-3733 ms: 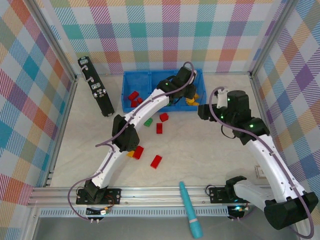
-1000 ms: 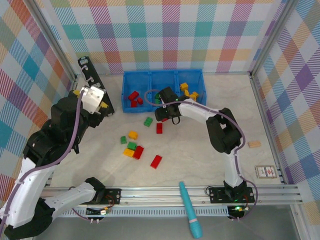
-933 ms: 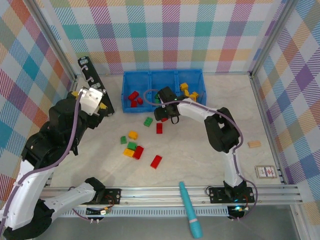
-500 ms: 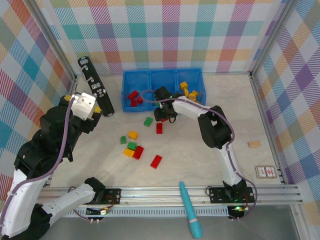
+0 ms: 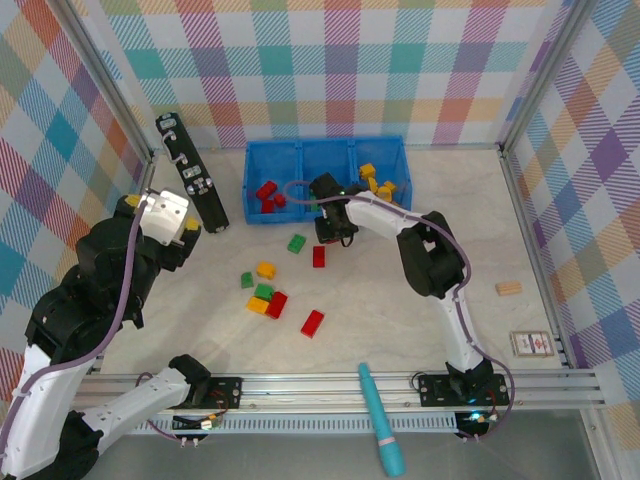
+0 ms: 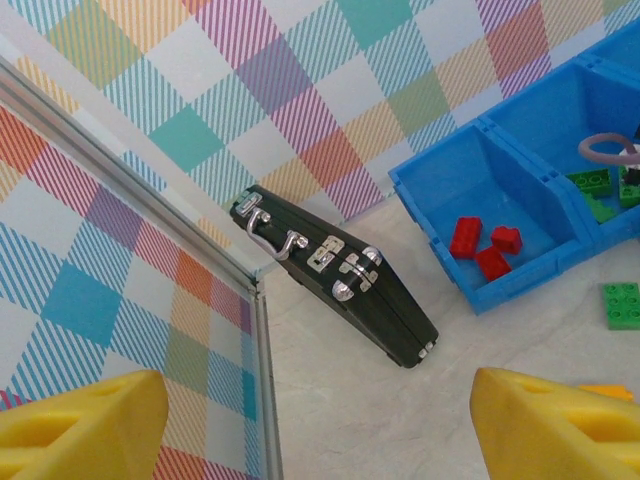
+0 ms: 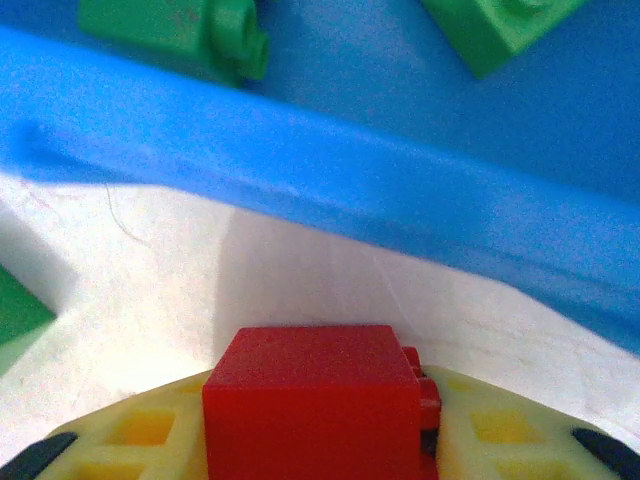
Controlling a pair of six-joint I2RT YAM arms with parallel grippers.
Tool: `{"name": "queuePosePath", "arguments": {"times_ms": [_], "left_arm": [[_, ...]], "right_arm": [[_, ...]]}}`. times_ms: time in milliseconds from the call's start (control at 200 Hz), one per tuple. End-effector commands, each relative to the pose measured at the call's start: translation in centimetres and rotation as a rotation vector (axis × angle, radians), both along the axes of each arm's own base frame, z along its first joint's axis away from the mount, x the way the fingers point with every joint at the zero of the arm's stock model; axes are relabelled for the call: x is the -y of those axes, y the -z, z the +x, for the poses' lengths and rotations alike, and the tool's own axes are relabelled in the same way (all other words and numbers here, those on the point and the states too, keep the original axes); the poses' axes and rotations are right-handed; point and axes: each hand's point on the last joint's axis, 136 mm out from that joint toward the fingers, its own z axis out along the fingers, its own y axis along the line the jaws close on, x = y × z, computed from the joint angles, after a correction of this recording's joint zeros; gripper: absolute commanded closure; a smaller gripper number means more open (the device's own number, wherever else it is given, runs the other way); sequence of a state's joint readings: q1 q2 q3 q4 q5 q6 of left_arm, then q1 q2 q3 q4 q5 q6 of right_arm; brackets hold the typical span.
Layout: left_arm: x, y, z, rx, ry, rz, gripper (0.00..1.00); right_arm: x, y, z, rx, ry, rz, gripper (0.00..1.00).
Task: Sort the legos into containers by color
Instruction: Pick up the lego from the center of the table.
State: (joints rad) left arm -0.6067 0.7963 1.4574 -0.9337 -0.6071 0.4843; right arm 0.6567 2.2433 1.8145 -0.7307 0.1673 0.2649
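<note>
a teal pen-like tool lies across the near rail, with loose studded legos beyond. farther in, the right gripper pinches 1 glossy red lego just before the blue tray's smooth front wall, green legos behind it. the left gripper, earlier over the tray, now hangs wide and empty, facing a black case.

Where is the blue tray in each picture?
Top external: the blue tray is at the far middle of the table.
Left wrist: the tray is at the right side, with red bricks in its nearest compartment.
Right wrist: the tray's near wall is a blue band across the top.
Shared landmark: the loose green brick on the table just in front of the tray.
</note>
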Motion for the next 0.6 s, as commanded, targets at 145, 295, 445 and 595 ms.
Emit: {"name": "queuePosePath", "arguments": {"times_ms": [145, 295, 445, 595], "left_arm": [[-0.7, 1.0, -0.2, -0.027, -0.037, -0.003, 0.21], [-0.9, 1.3, -0.5, -0.043, -0.046, -0.023, 0.21], [-1.6, 1.3, -1.1, -0.035, -0.071, -0.032, 0.20], [-2.0, 1.3, -1.4, -0.032, -0.085, -0.031, 0.20]], "right_arm": [[-2.3, -13.5, 1.9, 0.242, -0.120, 0.062, 0.67], [-4.6, -18.8, 4.4, 0.394, -0.190, 0.108, 0.67], [-8.0, -21.4, 6.7, 0.542, -0.286, 0.155, 0.66], [-11.4, -21.5, 8.8, 0.645, -0.329, 0.220, 0.65]]}}
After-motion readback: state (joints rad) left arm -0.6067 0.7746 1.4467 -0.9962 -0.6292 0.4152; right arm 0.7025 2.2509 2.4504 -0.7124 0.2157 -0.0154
